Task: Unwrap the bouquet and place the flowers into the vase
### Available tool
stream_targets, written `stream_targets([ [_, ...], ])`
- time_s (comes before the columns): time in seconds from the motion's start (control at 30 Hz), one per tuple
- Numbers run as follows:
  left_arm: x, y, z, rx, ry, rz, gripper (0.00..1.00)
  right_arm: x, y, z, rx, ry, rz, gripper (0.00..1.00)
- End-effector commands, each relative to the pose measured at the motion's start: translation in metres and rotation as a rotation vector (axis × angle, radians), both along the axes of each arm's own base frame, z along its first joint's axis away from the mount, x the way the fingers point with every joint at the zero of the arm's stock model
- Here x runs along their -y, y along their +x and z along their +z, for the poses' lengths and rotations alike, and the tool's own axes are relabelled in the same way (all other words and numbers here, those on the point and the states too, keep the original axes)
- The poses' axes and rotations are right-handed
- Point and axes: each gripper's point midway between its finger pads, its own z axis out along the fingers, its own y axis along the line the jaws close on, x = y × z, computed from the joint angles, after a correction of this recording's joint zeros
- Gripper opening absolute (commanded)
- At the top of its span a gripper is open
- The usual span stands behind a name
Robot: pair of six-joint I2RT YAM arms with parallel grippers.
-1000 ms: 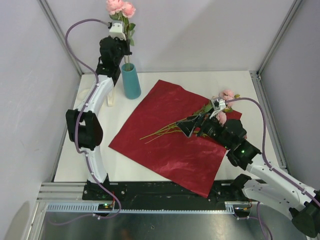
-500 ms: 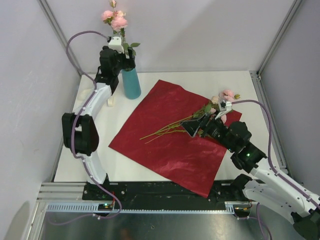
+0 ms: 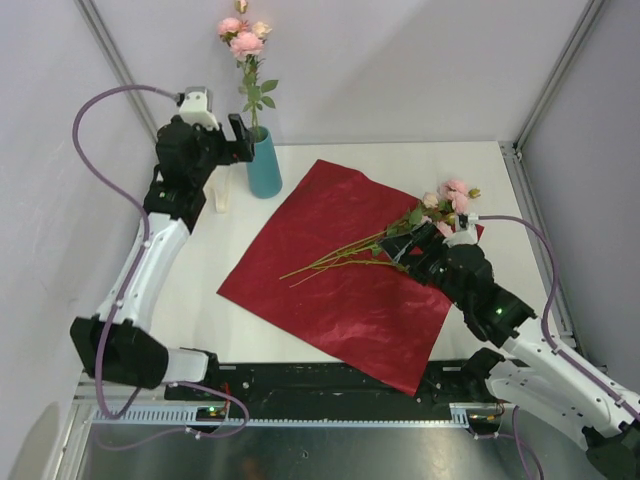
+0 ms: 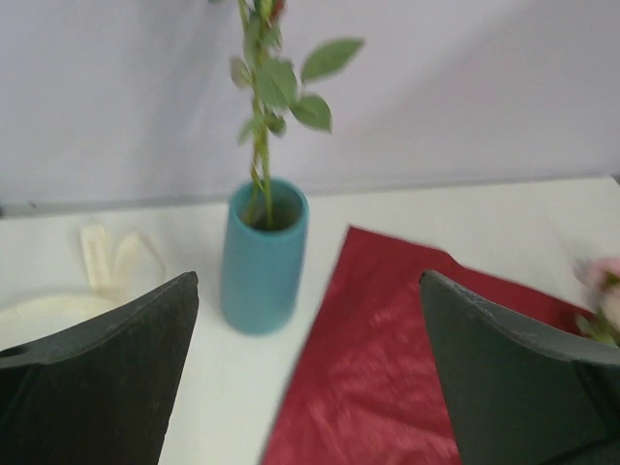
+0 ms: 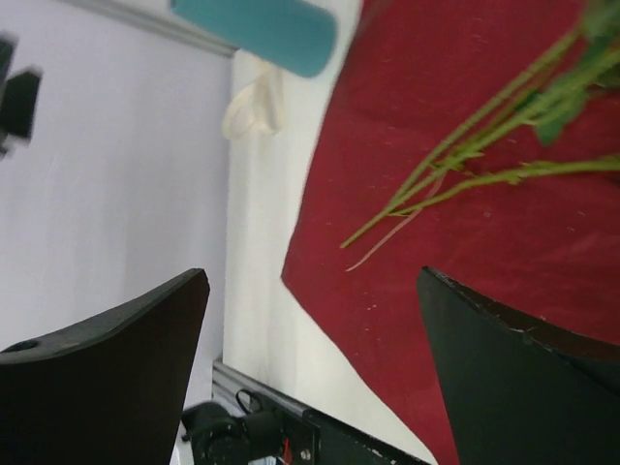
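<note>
The teal vase [image 3: 264, 165] stands at the back left of the table with one pink-bloomed rose [image 3: 246, 42] upright in it. My left gripper [image 3: 236, 142] hovers open just left of the vase [image 4: 262, 257], nothing between its fingers [image 4: 97, 387]. The dark red wrapping sheet [image 3: 345, 285] lies spread flat. On it lie the other flowers, stems [image 3: 335, 262] pointing left and blooms [image 3: 452, 196] at the sheet's right corner. My right gripper [image 3: 402, 248] is open over the stems' upper part. In the right wrist view the stems [image 5: 465, 165] lie beyond my fingertips, not between them.
A cream ribbon [image 3: 222, 200] lies on the white table left of the vase, also seen as a cream ribbon [image 4: 107, 257] in the left wrist view. Grey walls and metal frame posts [image 3: 120, 70] close in the back and sides. A black rail [image 3: 330, 380] runs along the near edge.
My left gripper opened and let go of the rose, which now stands in the vase, then drew back to the left. My right gripper slid right along the stems toward the blooms.
</note>
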Motion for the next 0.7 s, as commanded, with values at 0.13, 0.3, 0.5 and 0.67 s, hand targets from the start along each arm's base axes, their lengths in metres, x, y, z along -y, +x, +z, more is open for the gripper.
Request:
stream_targets([
  [0.13, 0.062, -0.098, -0.049, -0.206, -0.207, -0.3, 1.0, 0.04, 0.02, -0.068, -0.281, -0.022, -0.331, 0.94],
  [0.3, 0.083, -0.143, -0.087, -0.305, -0.265, -0.427, 1.0, 0.045, 0.03, -0.1, -0.366, -0.064, -0.401, 0.86],
  [0.5, 0.083, -0.172, -0.115, -0.318, -0.23, -0.456, 1.0, 0.046, 0.045, -0.129, -0.415, -0.024, -0.458, 0.62],
  [0.67, 0.076, -0.176, -0.122, -0.312, -0.226, -0.415, 1.0, 0.049, 0.072, -0.13, -0.338, -0.052, -0.463, 0.49],
])
